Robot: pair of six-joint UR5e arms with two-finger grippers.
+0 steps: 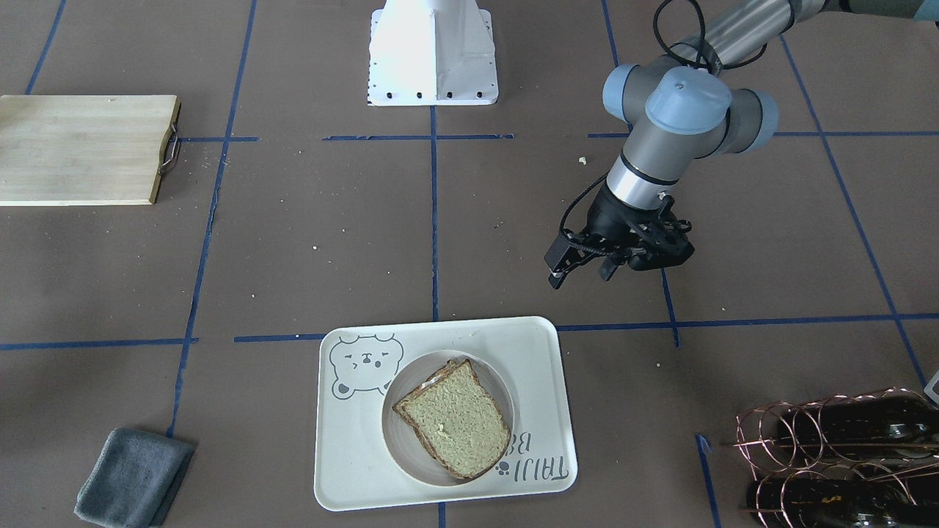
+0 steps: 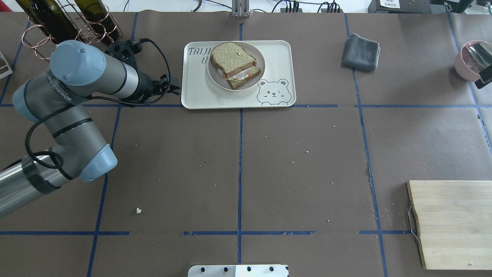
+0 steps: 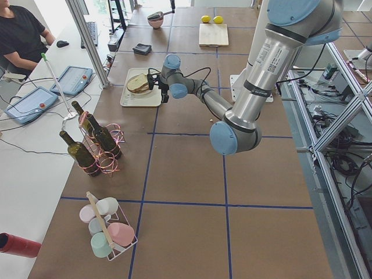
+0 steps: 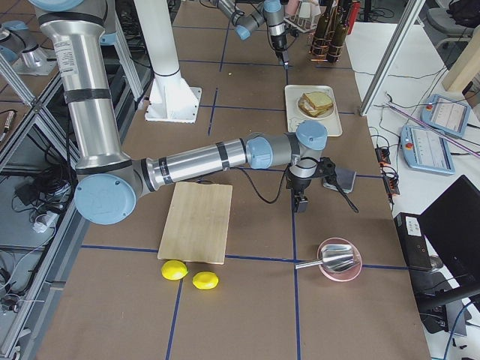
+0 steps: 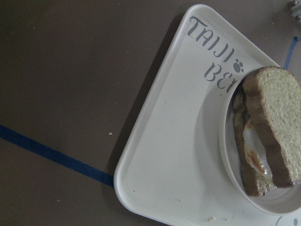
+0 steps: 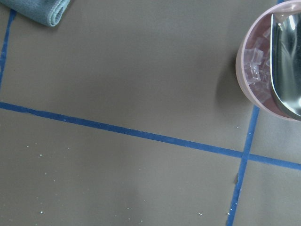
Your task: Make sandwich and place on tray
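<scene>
Left gripper [image 2: 175, 87]: fingers spread, empty, just beside the tray's left rim.
Step (judged): clearing the arm; lift first, then draw back, so the fingers miss the rim.
Tray [image 2: 276, 57]: 1.
Plate [image 2: 215, 77]: 1, on the tray.
Sandwich [image 2: 232, 57]: on the plate; 2 bread slices, 1 egg [image 5: 256, 150] between.
Cloth [image 2: 360, 52]: 1.
Cutting board [image 2: 453, 223]: 1.
Right gripper [image 4: 302, 201]: spread or clenched, cannot tell.
</scene>
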